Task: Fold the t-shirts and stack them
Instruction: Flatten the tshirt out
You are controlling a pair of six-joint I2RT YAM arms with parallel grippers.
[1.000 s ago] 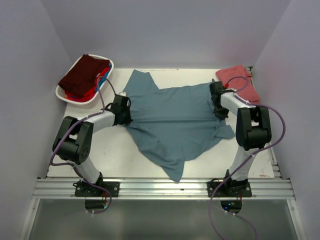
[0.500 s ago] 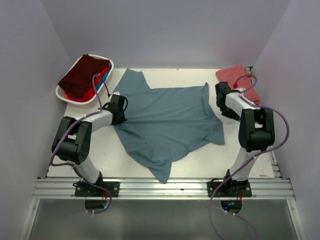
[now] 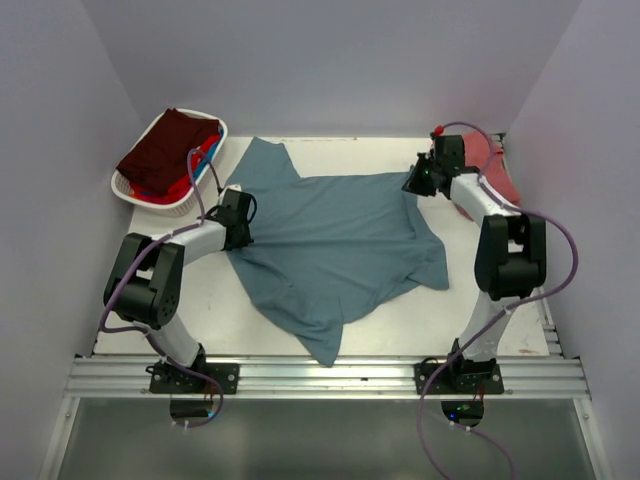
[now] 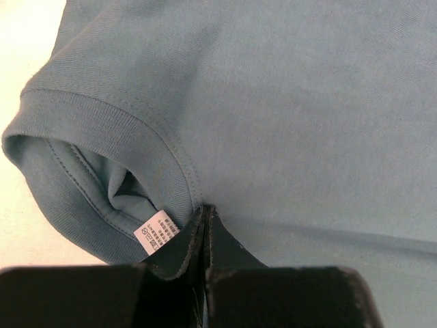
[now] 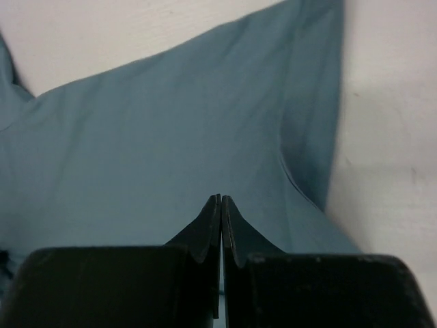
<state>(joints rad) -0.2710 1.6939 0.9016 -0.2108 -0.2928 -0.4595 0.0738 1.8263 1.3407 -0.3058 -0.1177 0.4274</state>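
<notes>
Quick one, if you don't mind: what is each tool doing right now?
Left tool: closed on the teal-blue t-shirt at its collar.
Right tool: closed, holding nothing.

Salmon shirt (image 3: 503, 178) — half hidden behind right arm (image 3: 475, 192)

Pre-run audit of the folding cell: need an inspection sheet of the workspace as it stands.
Surface: white table, partly covered by cloth.
Job's things: large slate teal-blue t-shirt spread out, rumpled; salmon-red t-shirt far right, partly hidden; dark maroon t-shirt atop bright blue and red t-shirts in white oval plastic basket.
Clutter: nothing seen.
Grippers: left gripper shut on teal-blue t-shirt's collar; right gripper shut, empty, at that shirt's far corner.
Cables: purple cables loop off both arms; left one runs past the basket.
Surroundings: plain pale walls; metal rail at near edge.
</notes>
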